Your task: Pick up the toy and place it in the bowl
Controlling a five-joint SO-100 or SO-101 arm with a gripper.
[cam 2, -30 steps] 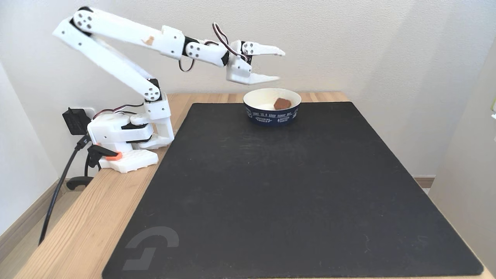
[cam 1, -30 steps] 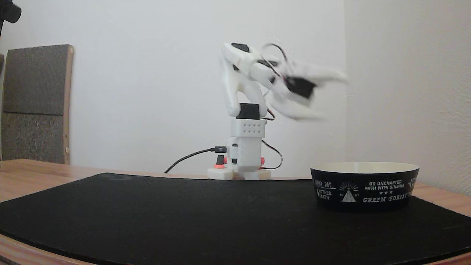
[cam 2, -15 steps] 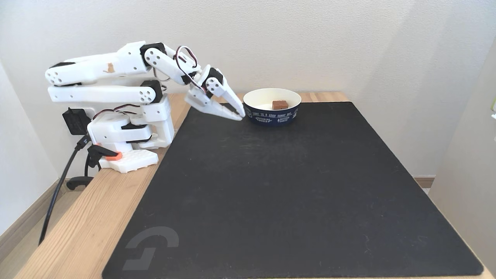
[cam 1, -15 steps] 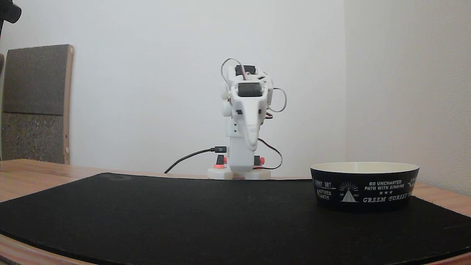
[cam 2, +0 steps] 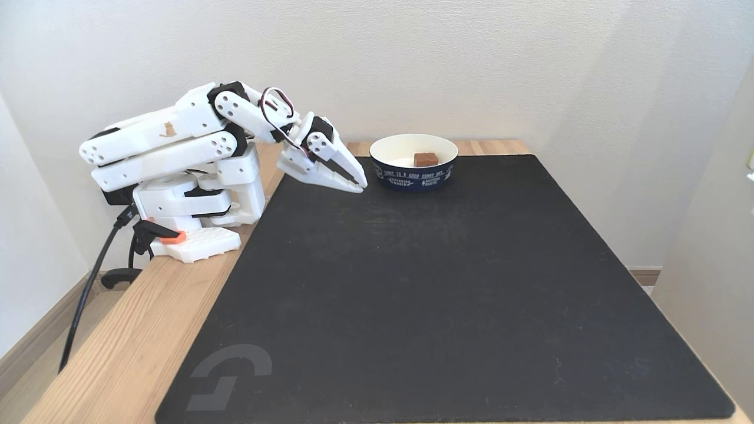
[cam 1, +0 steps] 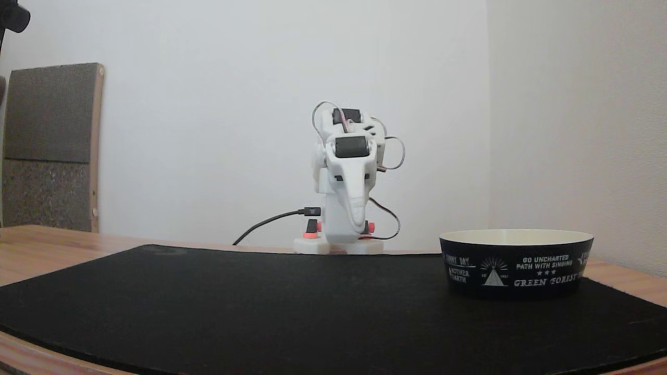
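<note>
The small brown block, the toy (cam 2: 425, 159), lies inside the bowl (cam 2: 412, 175), which stands at the far edge of the black mat. The bowl is black outside with white print and a tent emblem (cam 1: 516, 264), cream inside. In the low fixed view its wall hides the toy. The white arm is folded back over its base. My gripper (cam 2: 359, 185) hangs low over the mat, just left of the bowl, pointing down toward it, shut and holding nothing. In the low fixed view the gripper (cam 1: 356, 228) points down in front of the base.
A black mat (cam 2: 436, 294) covers most of the wooden table (cam 2: 118, 330). The arm's base (cam 2: 194, 241) with orange-red knobs and a black cable (cam 2: 88, 282) sits at the table's left edge. A grey panel (cam 1: 49, 146) leans against the wall. White walls close in behind and right.
The arm swung away from above the bowl, folded back and came down; the gripper went from open to shut. The toy, tumbling in the bowl a second ago, now lies still.
</note>
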